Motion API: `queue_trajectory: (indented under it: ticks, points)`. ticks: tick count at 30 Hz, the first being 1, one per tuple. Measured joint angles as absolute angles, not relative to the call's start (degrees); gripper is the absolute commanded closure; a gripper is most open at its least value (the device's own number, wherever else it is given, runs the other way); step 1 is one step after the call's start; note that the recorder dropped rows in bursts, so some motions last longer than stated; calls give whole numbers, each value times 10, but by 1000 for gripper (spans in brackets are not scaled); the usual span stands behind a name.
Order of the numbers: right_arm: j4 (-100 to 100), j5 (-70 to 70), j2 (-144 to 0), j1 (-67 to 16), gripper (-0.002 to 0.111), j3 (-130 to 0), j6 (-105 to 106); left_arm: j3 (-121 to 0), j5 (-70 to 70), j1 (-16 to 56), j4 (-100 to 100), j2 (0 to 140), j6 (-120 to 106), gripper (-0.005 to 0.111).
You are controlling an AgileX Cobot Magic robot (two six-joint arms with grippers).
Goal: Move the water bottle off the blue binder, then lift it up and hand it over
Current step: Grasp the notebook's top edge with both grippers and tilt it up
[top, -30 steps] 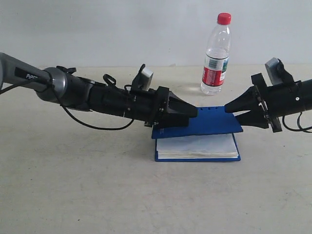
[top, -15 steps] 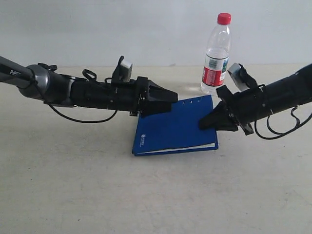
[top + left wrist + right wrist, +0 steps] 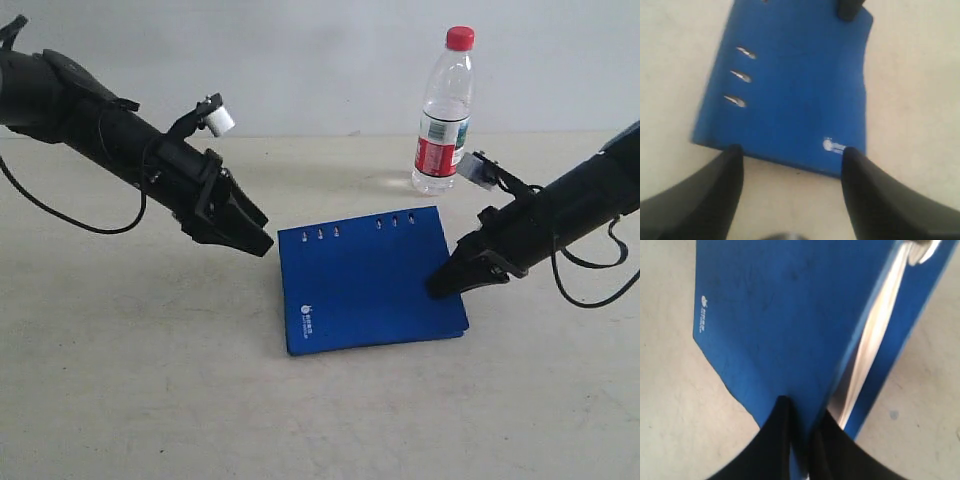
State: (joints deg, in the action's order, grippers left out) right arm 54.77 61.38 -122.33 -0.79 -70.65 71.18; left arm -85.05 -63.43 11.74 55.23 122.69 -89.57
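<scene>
Left to right: our left pincer (image 3: 252,240) has let go of the blue binder (image 3: 370,285) and drawn back up and away from its far left corner, its jaws apart with nothing between them, where a second ago it gripped that side of the raised cover. The binder, whose cover we held raised between both arms a moment earlier, now lies flat on the counter (image 3: 150,400), logo up, ring holes toward the back. Behind its far right corner the water bottle (image 3: 443,110) stands upright on the counter, near the binder but not on it, unmoved across the last second, so we judge the clearing step done. At right, our right pincer (image 3: 442,288) stays clamped on the binder's right edge, and its wrist view shows the cover pinched between closed fingers with white pages gaping beside them. With only one arm holding, we judge that the lift and the hand-over now rest on the right arm
</scene>
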Motion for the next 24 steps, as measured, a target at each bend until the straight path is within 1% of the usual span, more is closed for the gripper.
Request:
queue_trajectory:
  ticks: [5,9,11,17,24]
  points:
    - [524,571,-1185,-43,108,-706,773,-851,-618,117,548,1206,-916,49]
    - [471,514,-1138,-92,109,-708,789,-851,-616,117,551,1191,-940,39]
    - [440,484,-1117,-119,109,-709,784,-851,-614,117,554,1181,-956,37]
    - [377,420,-1093,-171,109,-710,750,-851,-621,119,571,1181,-971,37]
    - [348,393,-1081,-195,109,-713,730,-852,-642,139,594,1217,-973,38]
